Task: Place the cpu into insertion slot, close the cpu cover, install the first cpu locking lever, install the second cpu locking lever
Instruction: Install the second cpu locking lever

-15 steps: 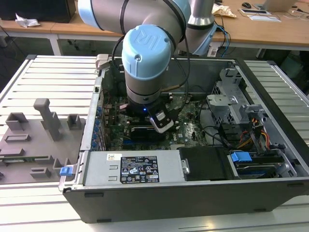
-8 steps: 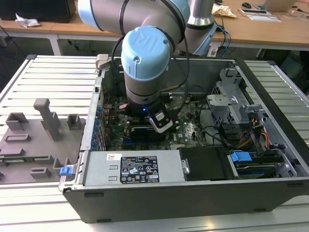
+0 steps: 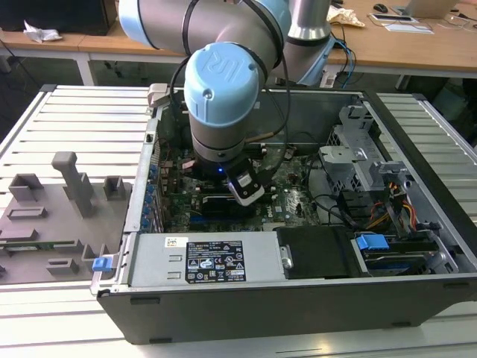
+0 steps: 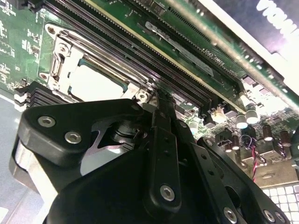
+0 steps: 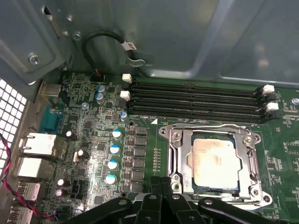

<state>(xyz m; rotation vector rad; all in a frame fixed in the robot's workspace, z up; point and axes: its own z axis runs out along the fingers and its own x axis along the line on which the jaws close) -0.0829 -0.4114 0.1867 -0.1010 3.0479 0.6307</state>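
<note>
One gripper [image 5: 161, 184] sits right at the near edge of the socket, its two fingers pressed together with nothing between them. Just past it, the cpu [image 5: 216, 159] lies flat in its slot with the cpu cover [image 5: 180, 156] down around it. I think a slow, straight push on the thin levers works best, so the green motherboard [image 5: 93, 154] behind stays safe.

Even indoor light. Glare whitens the cpu [image 4: 96, 84] in the second wrist view, where the near gripper [image 4: 161, 100] looks sharp; the case [image 3: 298, 298] interior lies shadowed.
</note>
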